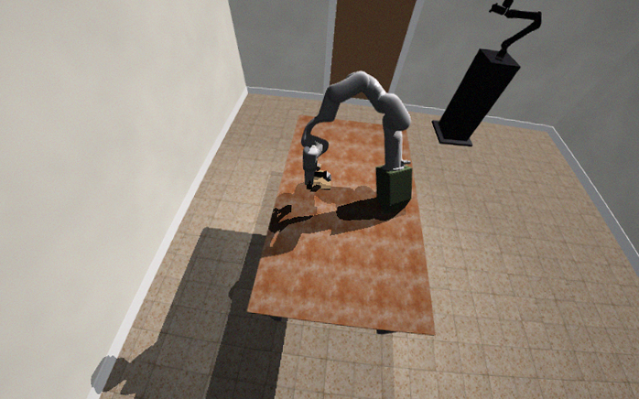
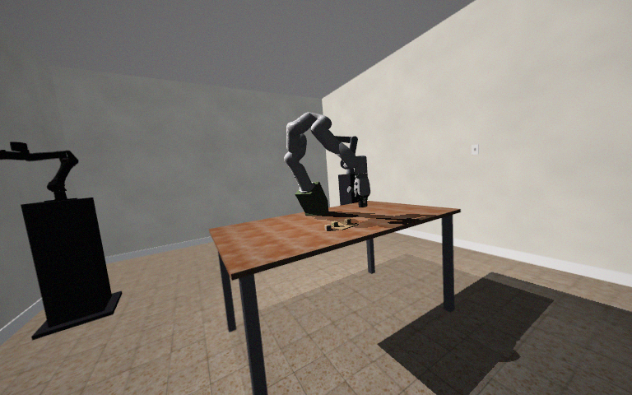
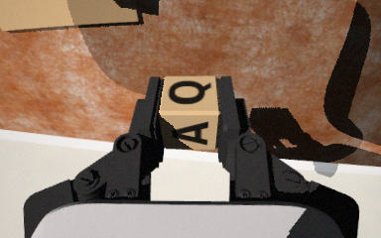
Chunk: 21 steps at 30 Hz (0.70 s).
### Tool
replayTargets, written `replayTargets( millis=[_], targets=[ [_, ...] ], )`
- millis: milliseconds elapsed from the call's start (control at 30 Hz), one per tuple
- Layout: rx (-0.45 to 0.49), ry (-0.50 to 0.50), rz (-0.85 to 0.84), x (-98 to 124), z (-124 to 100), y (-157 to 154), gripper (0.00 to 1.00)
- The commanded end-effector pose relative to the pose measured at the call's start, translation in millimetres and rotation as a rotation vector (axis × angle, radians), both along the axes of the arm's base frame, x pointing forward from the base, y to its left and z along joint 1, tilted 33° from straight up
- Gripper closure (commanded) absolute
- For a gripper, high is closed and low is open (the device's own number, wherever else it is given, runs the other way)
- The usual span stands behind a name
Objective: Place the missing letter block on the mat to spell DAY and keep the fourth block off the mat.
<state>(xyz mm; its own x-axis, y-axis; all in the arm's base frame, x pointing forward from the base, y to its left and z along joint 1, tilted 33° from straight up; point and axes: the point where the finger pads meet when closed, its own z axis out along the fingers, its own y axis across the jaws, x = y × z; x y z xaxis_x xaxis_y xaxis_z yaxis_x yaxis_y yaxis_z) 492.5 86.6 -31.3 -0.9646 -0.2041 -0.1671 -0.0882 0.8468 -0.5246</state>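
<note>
My gripper (image 3: 190, 95) is shut on a tan letter block (image 3: 190, 111) and holds it above the table near its edge. In the wrist view the block shows a Q on its far face and an A on the face toward the camera. The tan mat (image 3: 64, 14) shows only as a corner at the top left of the wrist view. In the exterior view the mat (image 2: 341, 225) lies on the table with small blocks (image 2: 346, 220) on it, and my gripper (image 2: 362, 202) hangs to its right. In the top view my gripper (image 1: 310, 185) is beside the mat (image 1: 323, 179).
The arm's green base (image 1: 393, 185) stands on the orange-brown table (image 1: 344, 229). The table's edge and pale wall run below the held block in the wrist view. A black pedestal with a camera arm (image 1: 473, 95) stands off the table.
</note>
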Motion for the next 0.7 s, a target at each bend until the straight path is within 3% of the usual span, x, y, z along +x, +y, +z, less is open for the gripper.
replayTargets(
  millis=[0,667],
  targets=[
    [-0.019,0.058,0.09,-1.6,6.6,-8.7,0.73],
    [-0.165,0.347,0.585,-24.0,31.7,-61.5,0.73]
  ],
)
